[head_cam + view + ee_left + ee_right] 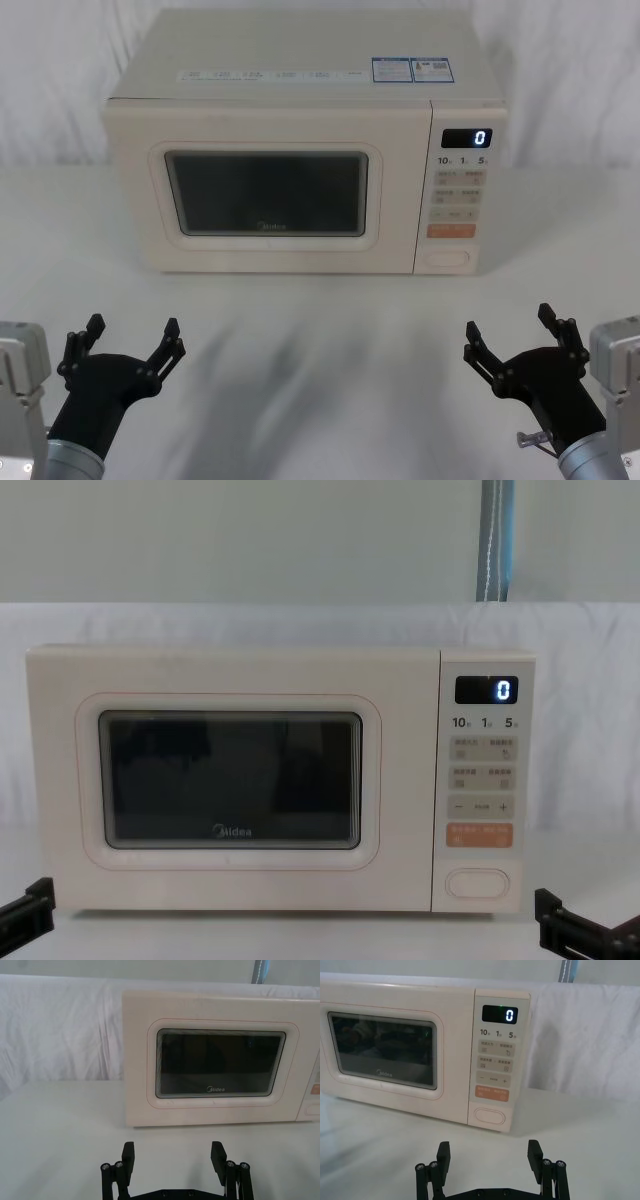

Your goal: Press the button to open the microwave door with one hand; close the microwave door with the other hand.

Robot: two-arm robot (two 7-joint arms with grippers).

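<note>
Microwave (300, 150) sits square at the back of the white counter (320, 350), microwave door (265, 190) shut flush, display reading "0". Button (447, 257) lowest on the panel at the right, under the orange key (451, 230). Head view takes in both arms low in front: left gripper (130, 335) and right gripper (512, 330), each with fingers spread wide, holding nothing, well short of the oven. Right wrist view gives the panel legibly; left wrist view cuts the panel off at the edge. Chest view catches just the gripper tips.
</note>
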